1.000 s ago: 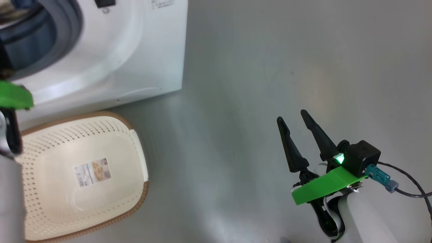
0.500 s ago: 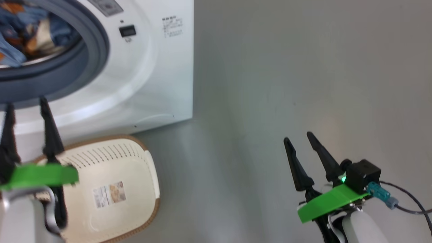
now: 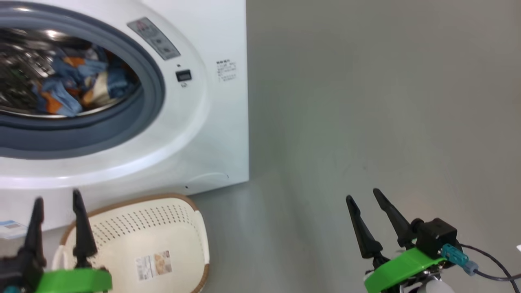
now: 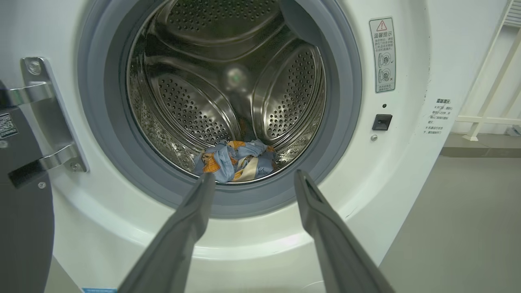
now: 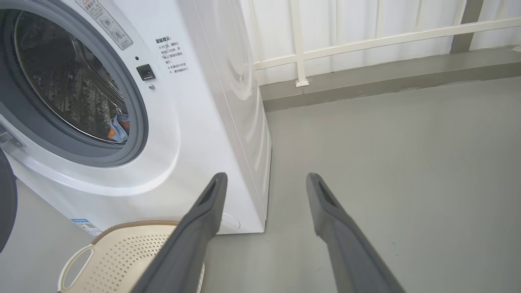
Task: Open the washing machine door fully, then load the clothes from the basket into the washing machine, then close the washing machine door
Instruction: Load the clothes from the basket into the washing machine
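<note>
Closest to me, both arms are moving. The left gripper (image 3: 57, 196) and the right gripper (image 3: 362, 194) hold their long dark fingers spread wide, nothing between them. Just past the left one the basket (image 3: 171, 215) sits near the foot of the washing machine (image 3: 211, 134), the visible part of its floor bare but for a paper label.

Loading looks finished to me, so shutting up is what remains. The washing machine door (image 4: 24, 228) hangs swung out on its metal hinge (image 4: 44, 118). I'd lay a left finger flat behind its free edge, sweep along the hinge's arc, then press until the catch meets the black socket (image 4: 382, 121). Check the clothes (image 4: 234, 160) first: they lie low at the drum's front lip, just behind the gasket (image 4: 346, 122).

The basket is cream perforated plastic with a woven-look brown rim. The machine's front is glossy white, the gasket dull grey rubber, the cloth crumpled blue and orange. Deepest, the drum (image 4: 191, 110) is ribbed, perforated steel.
</note>
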Available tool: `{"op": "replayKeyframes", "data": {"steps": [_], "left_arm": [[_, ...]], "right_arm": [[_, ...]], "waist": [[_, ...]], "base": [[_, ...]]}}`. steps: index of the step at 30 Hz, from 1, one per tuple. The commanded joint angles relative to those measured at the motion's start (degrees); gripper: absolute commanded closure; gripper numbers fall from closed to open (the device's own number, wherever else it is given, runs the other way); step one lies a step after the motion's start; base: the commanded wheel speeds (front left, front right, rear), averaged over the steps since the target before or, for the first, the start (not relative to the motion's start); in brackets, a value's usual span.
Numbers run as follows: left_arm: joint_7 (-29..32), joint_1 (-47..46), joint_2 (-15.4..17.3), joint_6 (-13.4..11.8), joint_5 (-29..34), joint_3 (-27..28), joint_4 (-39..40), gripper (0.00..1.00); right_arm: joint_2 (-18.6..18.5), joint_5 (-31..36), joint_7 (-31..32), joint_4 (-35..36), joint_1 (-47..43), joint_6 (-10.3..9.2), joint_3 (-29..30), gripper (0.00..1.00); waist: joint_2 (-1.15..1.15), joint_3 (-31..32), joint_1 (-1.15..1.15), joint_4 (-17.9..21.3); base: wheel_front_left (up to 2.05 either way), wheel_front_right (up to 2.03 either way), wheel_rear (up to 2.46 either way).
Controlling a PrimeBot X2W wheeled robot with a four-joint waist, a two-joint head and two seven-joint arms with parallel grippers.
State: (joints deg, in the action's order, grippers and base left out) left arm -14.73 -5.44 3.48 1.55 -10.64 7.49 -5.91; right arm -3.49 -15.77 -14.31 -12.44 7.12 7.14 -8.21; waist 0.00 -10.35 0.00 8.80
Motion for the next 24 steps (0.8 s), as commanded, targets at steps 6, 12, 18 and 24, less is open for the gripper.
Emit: {"op": "replayKeyframes", "data": {"steps": [6,12,18,24], "left_arm": [[-0.27,4.99,-0.08,0.15,1.4,1.53,2.53,0.0],[-0.27,9.37,-0.46,-0.67,2.02,0.41,3.65,0.0],[-0.27,13.27,-0.57,-2.83,1.43,-1.17,6.04,0.0],[-0.27,16.09,-0.59,-4.45,1.13,-2.81,7.8,0.0]], "right_arm": [[-0.72,0.99,-0.69,1.25,-1.51,0.35,-1.16,0.0],[-0.85,1.59,-0.69,1.59,-2.26,0.35,-1.36,0.0],[-0.69,1.94,-0.69,1.81,-2.17,0.35,-1.69,0.0],[-0.5,2.3,-0.69,1.64,-2.58,0.35,-1.4,0.0]], "waist": [[0.0,4.78,0.0,-2.57],[0.0,6.42,0.0,-3.87],[0.0,7.03,0.0,-4.72],[0.0,7.8,0.0,-5.86]], "base": [[0.0,0.0,0.0],[0.0,0.0,0.0],[0.0,0.0,0.0],[0.0,0.0,0.0]]}}
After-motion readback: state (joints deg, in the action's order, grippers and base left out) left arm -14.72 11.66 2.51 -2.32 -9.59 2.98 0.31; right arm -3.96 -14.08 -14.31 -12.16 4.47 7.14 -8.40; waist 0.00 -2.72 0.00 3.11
